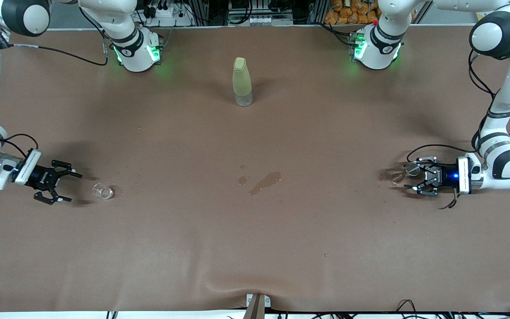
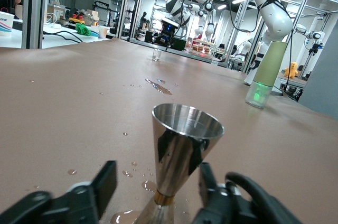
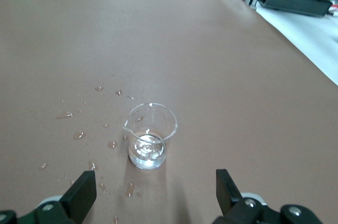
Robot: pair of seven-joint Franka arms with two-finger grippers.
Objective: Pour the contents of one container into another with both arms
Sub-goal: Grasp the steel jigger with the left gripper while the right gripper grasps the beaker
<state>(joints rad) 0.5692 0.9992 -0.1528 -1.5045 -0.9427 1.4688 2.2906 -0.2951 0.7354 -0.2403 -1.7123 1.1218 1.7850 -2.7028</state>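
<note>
**Both tools lined up on their cups, neither gripped**

The right tool (image 1: 62, 186) hung low near the desk's (image 1: 255, 248) right-arm edge, fingers spread, the glass cup (image 1: 103, 191) standing upright just beside them, untouched. At the left-arm edge the left tool (image 1: 415, 177) sat spread around the metal cup (image 2: 186, 147), not visibly pinching it. The grasping step looked to be in hand. Next, each tool would need to press in on its cup, then lift and meet to pour.
</note>
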